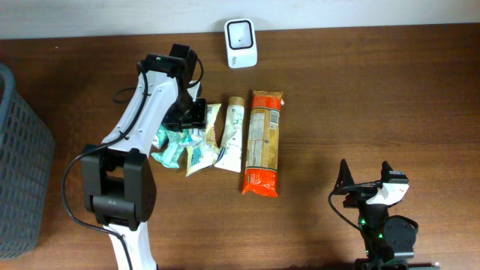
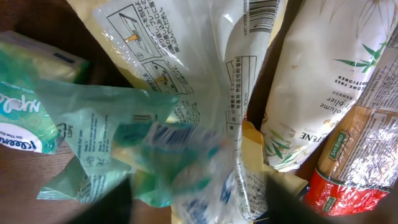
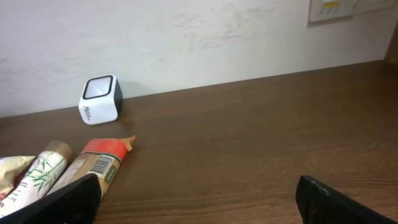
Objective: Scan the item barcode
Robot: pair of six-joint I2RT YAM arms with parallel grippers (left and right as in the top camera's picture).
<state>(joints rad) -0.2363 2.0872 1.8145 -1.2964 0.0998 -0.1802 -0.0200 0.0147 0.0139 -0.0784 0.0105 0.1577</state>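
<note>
Overhead view shows a dark wooden counter (image 1: 390, 97) against a white wall (image 1: 337, 11), scanner (image 1: 241, 43) at its far edge. Tissue packets (image 1: 225, 139) and a pouch lie mid-counter beneath the parted left jaws. Right jaws stand wide and empty, well apart from them.

A dark brown wooden table (image 1: 375, 90) with fine grain fills most of the scene, evenly lit and with a soft sheen. Behind its far edge rises a plain white wall (image 3: 217, 37), faintly scuffed and smudged. A pale wall plate (image 3: 348, 7) sits high on it at the right. A dark grey mesh basket (image 1: 19, 165) stands at the far left.
</note>
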